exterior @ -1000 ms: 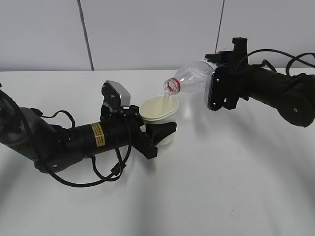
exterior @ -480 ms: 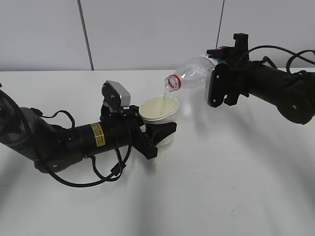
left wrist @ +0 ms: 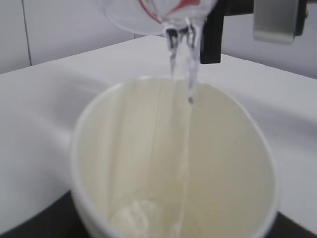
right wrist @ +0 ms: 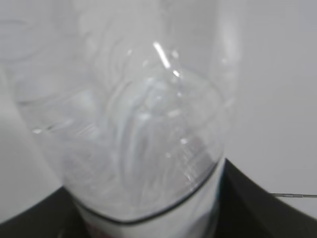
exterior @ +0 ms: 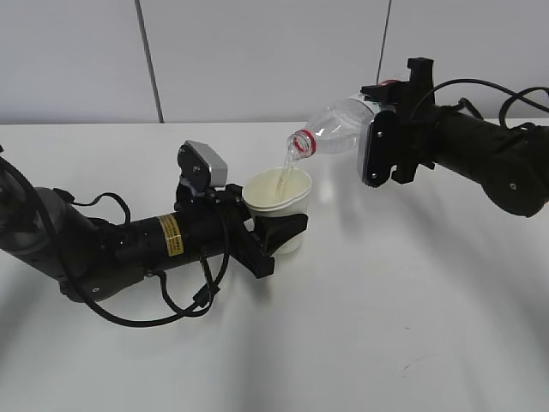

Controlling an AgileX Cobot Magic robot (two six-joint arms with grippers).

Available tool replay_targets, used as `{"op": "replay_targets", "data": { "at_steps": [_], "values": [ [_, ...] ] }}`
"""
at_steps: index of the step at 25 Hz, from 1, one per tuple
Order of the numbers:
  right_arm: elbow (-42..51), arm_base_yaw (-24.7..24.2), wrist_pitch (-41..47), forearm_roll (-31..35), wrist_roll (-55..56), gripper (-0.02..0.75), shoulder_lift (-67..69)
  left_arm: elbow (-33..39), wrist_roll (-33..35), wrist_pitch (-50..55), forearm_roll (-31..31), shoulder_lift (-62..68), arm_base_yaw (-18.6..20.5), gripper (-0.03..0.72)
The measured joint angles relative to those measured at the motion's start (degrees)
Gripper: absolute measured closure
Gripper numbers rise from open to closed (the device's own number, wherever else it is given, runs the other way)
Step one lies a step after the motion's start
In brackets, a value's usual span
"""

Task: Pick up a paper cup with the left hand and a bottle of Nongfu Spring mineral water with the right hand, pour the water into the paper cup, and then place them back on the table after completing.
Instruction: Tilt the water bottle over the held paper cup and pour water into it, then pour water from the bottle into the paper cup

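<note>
My left hand [exterior: 137,245], the black arm with the yellow label, has its gripper [exterior: 279,227] shut on a white paper cup [exterior: 276,194] and holds it upright just above the table [exterior: 386,326]. My right hand [exterior: 480,159] has its gripper [exterior: 382,142] shut on a clear plastic bottle [exterior: 339,127] with a red neck ring, tilted mouth-down to the left above the cup. A thin stream of water [exterior: 283,176] falls from the mouth into the cup. In the left wrist view the stream [left wrist: 185,74] runs into the cup [left wrist: 173,163]. The bottle [right wrist: 129,134] fills the right wrist view.
A grey panelled wall [exterior: 257,51] stands behind the white table. Loose black cables [exterior: 184,305] hang from the left arm onto the tabletop.
The right gripper has lifted slightly and tilted the bottle a little further; the bottle's mouth sits a bit higher above the cup. Water keeps pouring. The left arm has not moved.
</note>
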Motion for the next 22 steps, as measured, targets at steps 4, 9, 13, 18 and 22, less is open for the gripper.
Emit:
{"op": "replay_targets", "data": {
  "at_steps": [4,9,13,18,22],
  "values": [
    [0.0,0.0,0.0,0.2,-0.4,0.342,0.0,0.0,0.0,0.1,0.1,0.0,0.0,0.296],
    [0.0,0.0,0.0,0.4,-0.6,0.342,0.0,0.0,0.0,0.1,0.1,0.0,0.0,0.296],
    [0.0,0.0,0.0,0.4,-1.4,0.342,0.0,0.0,0.0,0.2,0.2,0.0,0.0,0.296],
    [0.0,0.0,-0.1,0.4,-1.9,0.342,0.0,0.0,0.0,0.2,0.2,0.0,0.0,0.296],
    [0.0,0.0,-0.1,0.4,-1.9,0.343,0.0,0.0,0.0,0.3,0.2,0.0,0.0,0.297]
  ]
}}
